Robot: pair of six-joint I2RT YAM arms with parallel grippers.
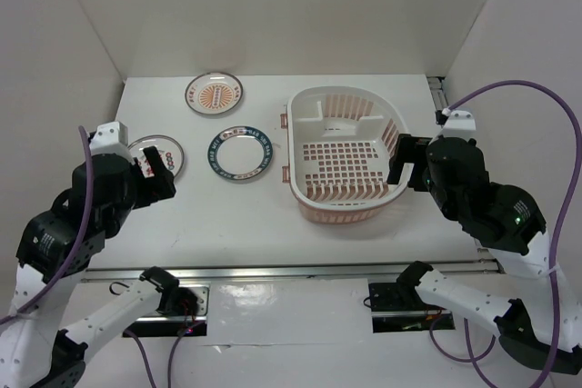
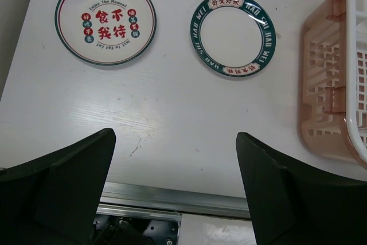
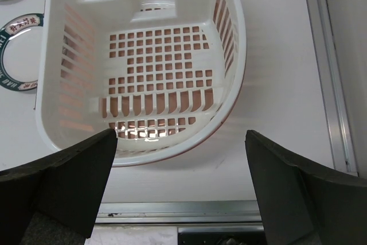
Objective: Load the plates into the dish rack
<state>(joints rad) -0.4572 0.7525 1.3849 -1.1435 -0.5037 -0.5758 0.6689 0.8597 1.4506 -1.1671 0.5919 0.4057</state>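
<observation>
the three plates lie flat on the table (image 1: 227, 224), all on the left half, none in the rack yet. the red-marked plate (image 2: 105, 19) is the leftmost. the blue-rimmed plate (image 2: 232, 34) lies just to its right and apart from it, and the orange sunburst plate (image 1: 215, 94) sits farther back, towards the rear wall. being round, they have no long axis to line up with, so what matters is which edge the fingers can reach.

the dish rack (image 1: 346, 213) stands to the right of the plates, near the blue-rimmed one but not touching it. its long axis runs front to back, and its perforated floor shows bare.

the left gripper (image 2: 175, 142) is the closer one by a good way. from above it hangs over the near edge of the red-marked plate. in its own camera that plate lies ahead and off to the left of the fingers, and the blue-rimmed one ahead and a little right. its fingers are spread wide with nothing between them.

the right gripper (image 3: 180, 139) sits by the rack's right-hand wall, looking down into the basket, fingers likewise wide apart and holding nothing. the rack stands between it and every plate, so i'd expect the left arm to make the first pick, probably the red-marked plate.
</observation>
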